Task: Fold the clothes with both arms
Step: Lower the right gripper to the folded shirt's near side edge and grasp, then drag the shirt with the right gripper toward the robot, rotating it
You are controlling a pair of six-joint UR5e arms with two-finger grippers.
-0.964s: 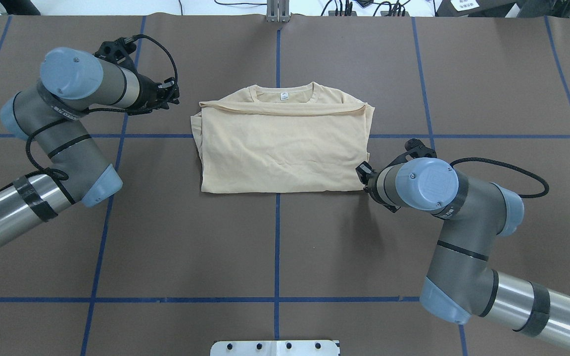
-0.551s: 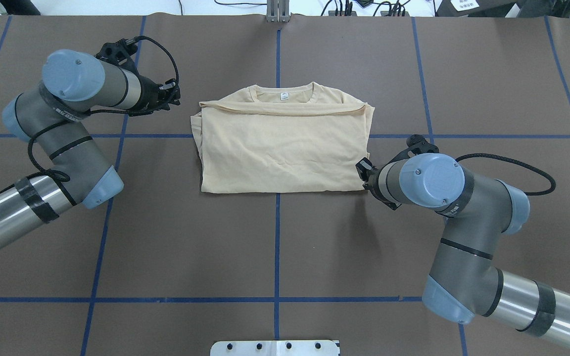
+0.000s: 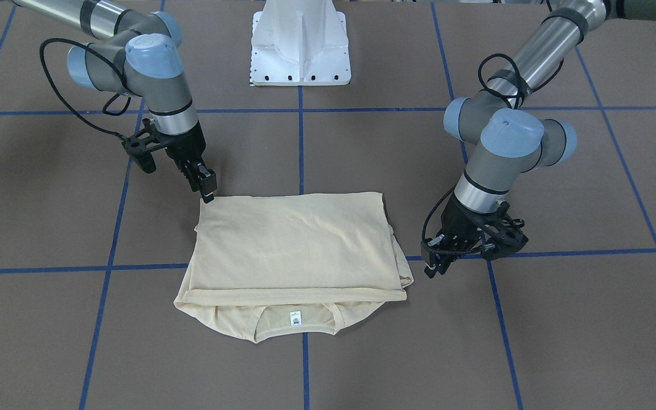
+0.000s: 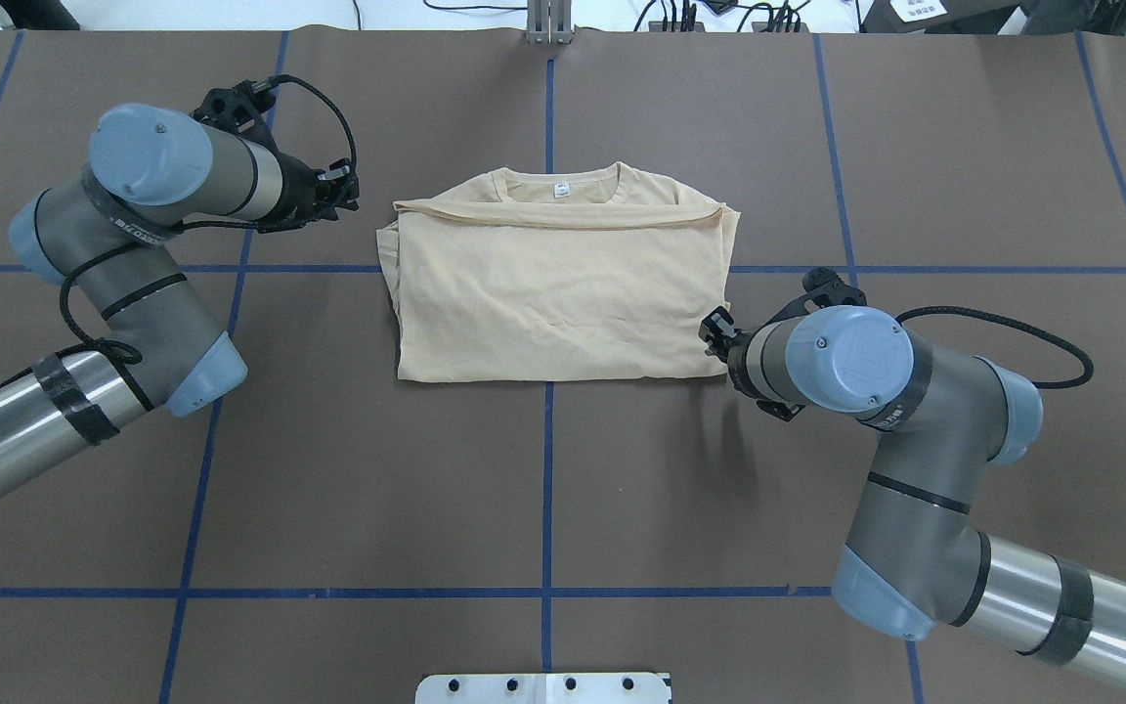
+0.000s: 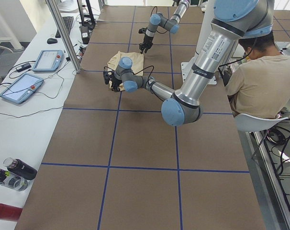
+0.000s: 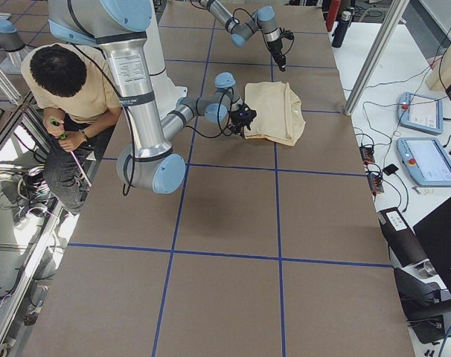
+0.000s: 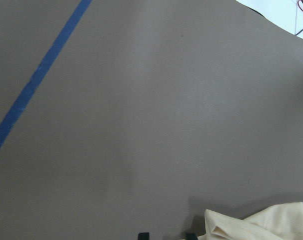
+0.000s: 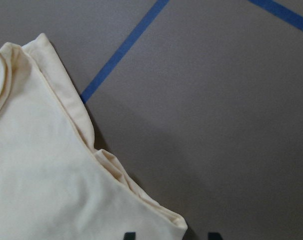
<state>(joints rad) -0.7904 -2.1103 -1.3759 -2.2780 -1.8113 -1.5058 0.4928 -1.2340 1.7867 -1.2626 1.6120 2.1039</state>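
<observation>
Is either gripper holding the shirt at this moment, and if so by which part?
Nothing is held. The right gripper is open, its fingers straddling a near corner of the T-shirt without closing. The left gripper is open beside the shirt, clear of it.

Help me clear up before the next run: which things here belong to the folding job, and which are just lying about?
Job in hand:
T-shirt
left pincer
right pincer
table

Lying about:
tablets on the side bench
bottles at its near end
</observation>
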